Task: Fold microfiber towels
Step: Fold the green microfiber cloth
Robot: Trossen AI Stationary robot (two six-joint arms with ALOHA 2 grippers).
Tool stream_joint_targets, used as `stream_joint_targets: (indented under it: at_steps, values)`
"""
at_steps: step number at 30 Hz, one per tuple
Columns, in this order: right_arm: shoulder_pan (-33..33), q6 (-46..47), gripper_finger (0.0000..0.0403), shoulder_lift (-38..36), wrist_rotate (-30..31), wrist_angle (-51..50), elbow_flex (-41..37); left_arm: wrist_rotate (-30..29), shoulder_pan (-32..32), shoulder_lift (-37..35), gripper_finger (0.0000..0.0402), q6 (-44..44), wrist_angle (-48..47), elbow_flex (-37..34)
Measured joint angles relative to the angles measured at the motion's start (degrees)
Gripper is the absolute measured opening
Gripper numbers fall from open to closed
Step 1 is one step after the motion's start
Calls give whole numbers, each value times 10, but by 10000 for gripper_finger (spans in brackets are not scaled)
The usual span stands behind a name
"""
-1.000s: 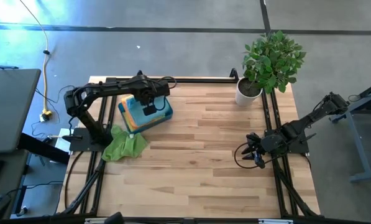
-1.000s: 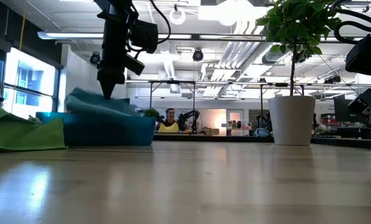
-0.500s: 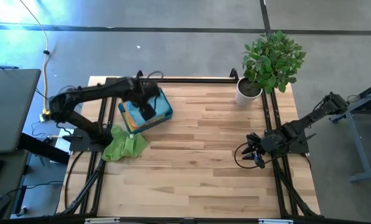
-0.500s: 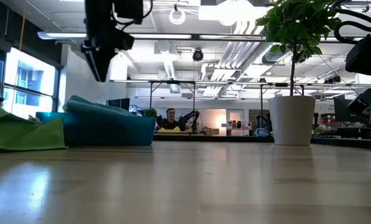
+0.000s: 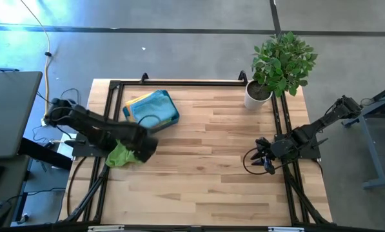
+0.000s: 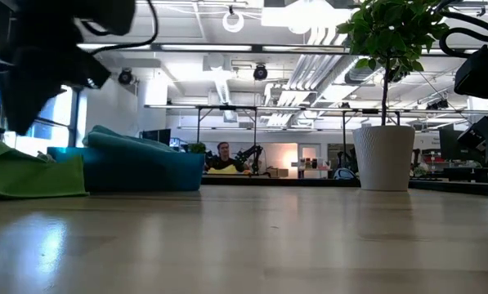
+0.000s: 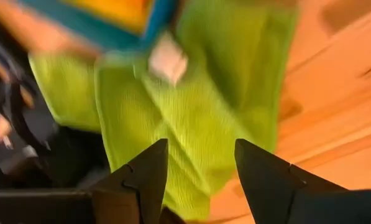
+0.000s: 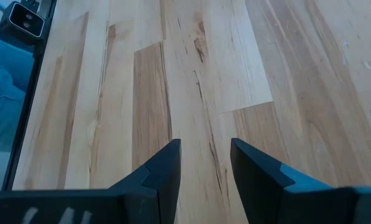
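Note:
A lime green microfiber towel (image 5: 121, 155) lies crumpled on the table near its left edge (image 6: 23, 171). My left gripper (image 5: 143, 147) hangs open just above it, pointing down. In the left wrist view the green cloth (image 7: 197, 106) shows between and beyond the spread fingers (image 7: 201, 155), which stand clear of it. A light blue towel (image 5: 155, 106) lies on top of a stack with yellow and orange edges (image 5: 133, 115) in the teal tray (image 6: 137, 170) at the back left. My right gripper (image 5: 255, 160) waits open over bare wood (image 8: 204, 149) at the right.
A potted plant in a white pot (image 5: 258, 94) stands at the far right corner (image 6: 384, 155). A dark frame rail (image 5: 179, 83) runs along the table's edges. Bare wood (image 5: 205, 148) fills the middle and the near side of the table.
My left gripper has moved away from the light blue towel in the tray, which stays there. It has swung toward the table's near edge, rolling as it went, and now stands low over the green towel.

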Motion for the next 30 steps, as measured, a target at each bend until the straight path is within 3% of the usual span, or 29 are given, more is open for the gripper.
stream_joint_targets:
  at_steps: [7, 17, 25, 30]
  values:
    - [0, 0, 133, 0, 0, 0, 0, 6, -94, 0, 177, -161, 51, -78]
    - [0, 0, 133, 0, 0, 0, 0, -13, -115, 5, 177, -238, 321, -169]
    - [0, 0, 133, 0, 0, 0, 0, -31, -115, 65, 177, -201, 514, -133]
    - [0, 0, 133, 0, 0, 0, 0, -52, -115, 173, 177, -114, 566, -38]
